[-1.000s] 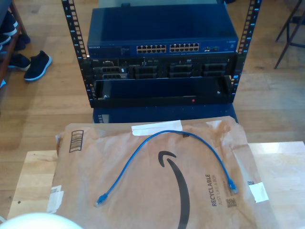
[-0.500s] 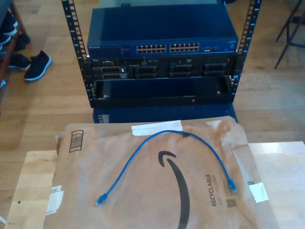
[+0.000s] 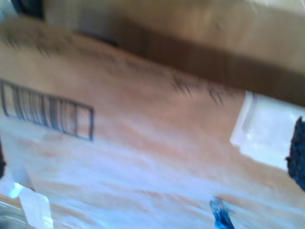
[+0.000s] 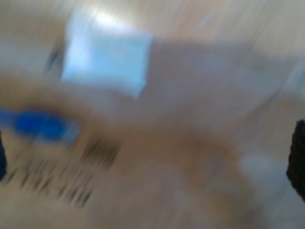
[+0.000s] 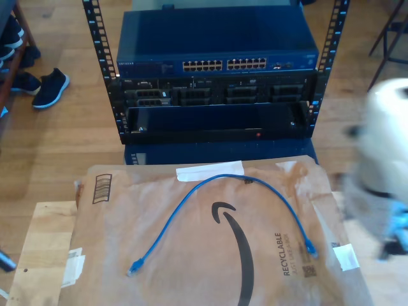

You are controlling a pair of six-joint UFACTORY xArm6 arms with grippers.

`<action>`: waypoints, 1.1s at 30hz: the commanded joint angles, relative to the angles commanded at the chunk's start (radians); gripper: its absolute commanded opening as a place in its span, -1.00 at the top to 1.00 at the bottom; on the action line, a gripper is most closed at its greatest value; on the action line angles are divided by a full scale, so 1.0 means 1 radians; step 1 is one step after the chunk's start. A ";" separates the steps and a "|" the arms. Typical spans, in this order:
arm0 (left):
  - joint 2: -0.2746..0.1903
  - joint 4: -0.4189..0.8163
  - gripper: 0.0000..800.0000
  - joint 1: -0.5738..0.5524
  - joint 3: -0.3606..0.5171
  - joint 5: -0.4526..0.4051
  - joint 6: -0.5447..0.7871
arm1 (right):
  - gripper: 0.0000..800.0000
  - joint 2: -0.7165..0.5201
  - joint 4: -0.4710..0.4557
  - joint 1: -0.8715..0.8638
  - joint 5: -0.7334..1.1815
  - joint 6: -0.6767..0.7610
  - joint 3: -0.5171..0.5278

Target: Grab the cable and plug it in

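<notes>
1. Here, my second gripper's own camera is heavily blurred; a dark jaw edge sits at each side of its picture, and I cannot tell whether the jaws are spread or closed. A blue smear there is probably one plug of the cable [image 4: 40, 125].
2. My first gripper's jaws appear as dark edges too, state unclear; its camera catches a blue plug tip on brown paper near a printed barcode [image 3: 47, 114].
3. A blurred white arm [image 5: 389, 137] stands at the exterior view's right, just beside the paper mailer [image 5: 210, 268].
4. The cable [image 5: 223, 178] lies loose in an arch on the mailer, both plugs toward the near edge, free to grasp.
5. Farther off, the rack [image 5: 217, 83] holds a blue switch [image 5: 217, 44] whose port row [image 5: 224, 64] faces the table, apparently unoccupied.
</notes>
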 joint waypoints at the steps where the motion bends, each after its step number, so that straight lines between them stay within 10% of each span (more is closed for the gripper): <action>1: 0.006 0.000 -1.00 -0.026 -0.002 -0.002 -0.026 | -0.99 0.043 0.025 0.040 -0.006 0.023 -0.034; 7: 0.017 -0.002 -1.00 -0.135 0.005 -0.026 -0.129 | -0.99 0.215 0.239 0.158 -0.265 0.029 -0.100; 33: 0.018 -0.012 -1.00 -0.143 0.021 -0.035 -0.166 | -0.91 0.663 0.242 0.333 -0.537 0.009 -0.331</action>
